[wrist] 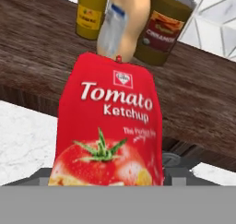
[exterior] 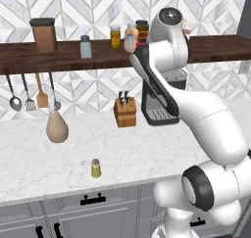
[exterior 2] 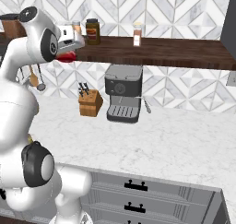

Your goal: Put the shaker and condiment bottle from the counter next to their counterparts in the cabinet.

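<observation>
Ketchup pouch is hanging at the shelf edge!
One red condiment bottle [wrist: 109, 126] is sitting pinched in the gripper [exterior 2: 69, 43] before the cabinet [exterior: 63, 58], facing three jars [wrist: 92, 11]; one shaker [exterior: 95, 168] is standing alone on the counter [exterior: 147, 154], well apart.

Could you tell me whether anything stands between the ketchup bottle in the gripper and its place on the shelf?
Nothing visible does. The ketchup bottle hangs just in front of the shelf, whose bare board lies open ahead of it. The cream-orange bottle and two jars stand further back, beyond the free spot.
</observation>
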Robot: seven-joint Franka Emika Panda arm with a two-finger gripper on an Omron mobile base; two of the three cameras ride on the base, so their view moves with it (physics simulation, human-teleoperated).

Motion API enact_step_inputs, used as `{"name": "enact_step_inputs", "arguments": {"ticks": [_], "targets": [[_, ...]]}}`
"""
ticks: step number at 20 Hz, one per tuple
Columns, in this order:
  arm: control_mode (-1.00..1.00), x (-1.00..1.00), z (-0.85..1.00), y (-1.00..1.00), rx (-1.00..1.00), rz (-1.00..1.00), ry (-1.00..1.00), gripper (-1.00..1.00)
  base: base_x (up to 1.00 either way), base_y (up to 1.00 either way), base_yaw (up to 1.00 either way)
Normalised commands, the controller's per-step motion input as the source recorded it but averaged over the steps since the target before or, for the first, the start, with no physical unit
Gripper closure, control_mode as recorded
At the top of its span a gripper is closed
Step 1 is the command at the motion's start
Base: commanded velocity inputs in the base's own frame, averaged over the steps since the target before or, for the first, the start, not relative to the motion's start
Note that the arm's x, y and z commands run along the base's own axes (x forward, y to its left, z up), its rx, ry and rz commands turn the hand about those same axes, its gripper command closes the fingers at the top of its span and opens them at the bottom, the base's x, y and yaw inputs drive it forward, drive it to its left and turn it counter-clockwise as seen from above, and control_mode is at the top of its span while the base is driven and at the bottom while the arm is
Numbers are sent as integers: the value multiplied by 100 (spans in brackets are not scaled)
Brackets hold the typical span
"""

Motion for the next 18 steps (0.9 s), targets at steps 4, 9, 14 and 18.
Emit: {"name": "enact_step_inputs", "arguments": {"ticks": [4, 9, 14, 18], "targets": [[-100, 0, 43, -16, 0, -4, -5, 100, 0, 0, 0], [-100, 1, 28, -3, 5, 0, 0, 100, 0, 0, 0], [-100, 20, -12, -4, 11, 0, 7, 100, 0, 0, 0], [-100, 28, -22, -3, 3, 0, 5, 100, 0, 0, 0]]}}
